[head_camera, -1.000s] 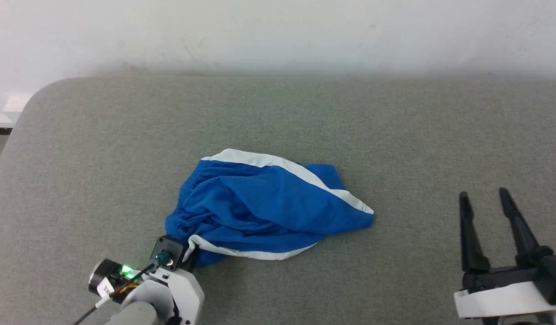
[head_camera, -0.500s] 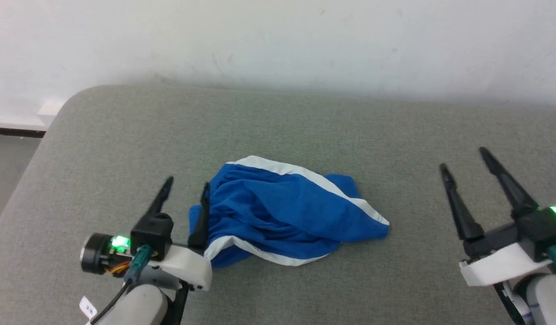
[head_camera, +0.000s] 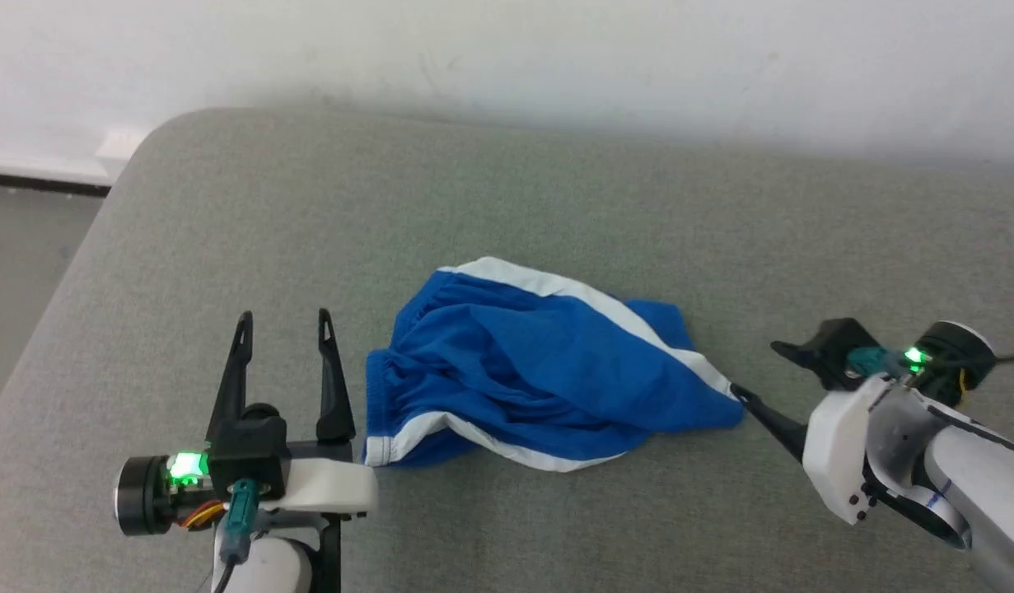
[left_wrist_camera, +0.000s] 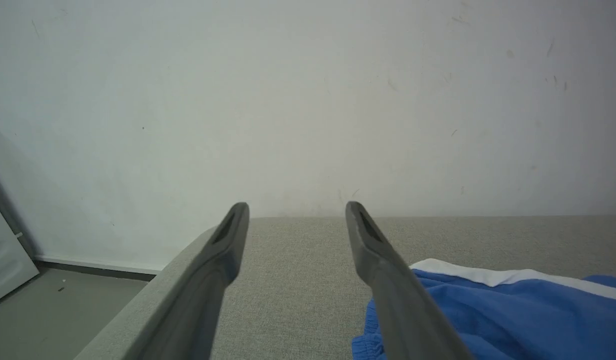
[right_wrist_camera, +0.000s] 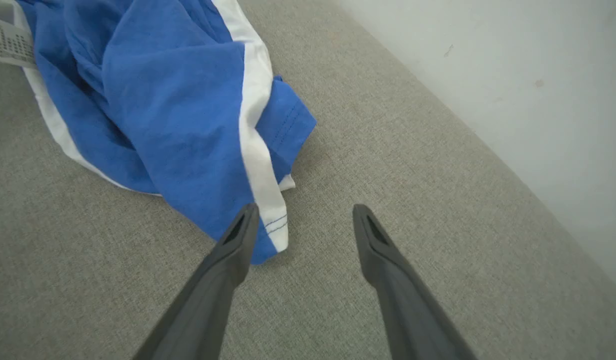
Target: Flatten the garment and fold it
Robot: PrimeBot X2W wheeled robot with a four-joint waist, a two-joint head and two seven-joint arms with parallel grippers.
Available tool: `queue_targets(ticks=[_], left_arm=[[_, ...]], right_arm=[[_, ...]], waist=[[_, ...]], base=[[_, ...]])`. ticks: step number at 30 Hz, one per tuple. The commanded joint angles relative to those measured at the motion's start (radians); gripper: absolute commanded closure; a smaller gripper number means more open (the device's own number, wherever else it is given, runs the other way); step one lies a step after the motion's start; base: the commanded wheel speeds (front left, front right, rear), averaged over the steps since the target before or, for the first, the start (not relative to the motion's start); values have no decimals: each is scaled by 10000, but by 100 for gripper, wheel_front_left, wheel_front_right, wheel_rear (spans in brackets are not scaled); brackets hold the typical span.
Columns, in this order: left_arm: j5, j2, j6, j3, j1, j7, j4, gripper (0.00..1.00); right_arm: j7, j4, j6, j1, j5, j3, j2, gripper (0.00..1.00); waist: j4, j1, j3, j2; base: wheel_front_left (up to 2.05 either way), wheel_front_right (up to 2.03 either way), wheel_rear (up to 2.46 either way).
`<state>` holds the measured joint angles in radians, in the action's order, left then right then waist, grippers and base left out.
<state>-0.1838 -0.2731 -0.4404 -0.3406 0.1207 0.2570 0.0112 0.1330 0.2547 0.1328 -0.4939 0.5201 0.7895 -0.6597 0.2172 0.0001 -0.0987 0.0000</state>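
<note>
Loosely bunched, the garment [head_camera: 539,371] lies between two spread jaws.

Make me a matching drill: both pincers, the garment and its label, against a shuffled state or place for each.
1 left pincer
2 right pincer
3 garment
4 label

A crumpled, blue
B open, at the striped hem corner
C open, beside the gathered end
D pale, with small print

Pairs: 1-C, 2-B, 3-A, 4-D
</note>
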Motion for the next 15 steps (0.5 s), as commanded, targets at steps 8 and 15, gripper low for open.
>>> queue_targets(ticks=[8,15], left_arm=[[608,903,731,656,70,46,133,0],[979,1414,1153,991,199,47,288,0]], right_arm=[[1368,1277,-21,-1775,1536,2577,-121,0],[911,1813,-21,-2411,2653,4007,-96,100]], waist=[[539,-1,-1169,0],[515,-1,-1365,0]], base=[[0,0,0],[0,0,0]])
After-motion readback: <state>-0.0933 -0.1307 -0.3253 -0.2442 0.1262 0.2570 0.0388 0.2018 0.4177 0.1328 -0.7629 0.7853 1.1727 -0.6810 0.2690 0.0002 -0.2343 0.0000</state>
